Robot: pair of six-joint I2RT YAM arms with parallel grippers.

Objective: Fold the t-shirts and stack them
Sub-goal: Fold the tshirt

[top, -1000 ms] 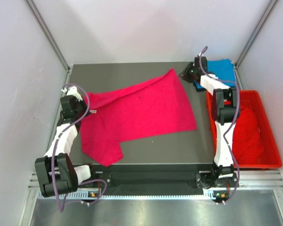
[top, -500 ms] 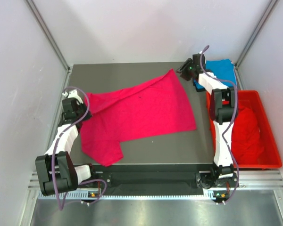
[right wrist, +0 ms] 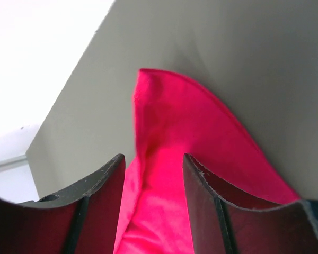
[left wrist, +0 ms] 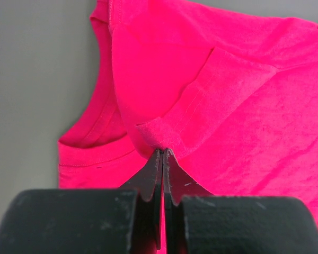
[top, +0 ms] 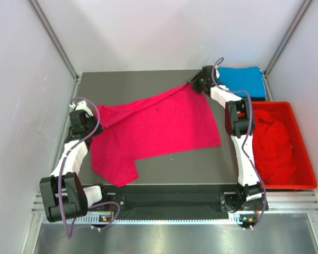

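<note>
Bright pink cotton t-shirt (top: 159, 124), grey tabletop (top: 138, 84). My left gripper (left wrist: 163, 153): clamped on fold, left edge. My right gripper (right wrist: 152, 165): part-open astride far-edge corner; seat hem deep before closing.

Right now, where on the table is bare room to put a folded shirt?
Bare table: the far-left patch between the back edge and the pink t-shirt, and the near-right patch between its hem and the crate. Crowded: the centre under that shirt, the far-right corner holding the blue t-shirt, the crate of red shirts.
</note>
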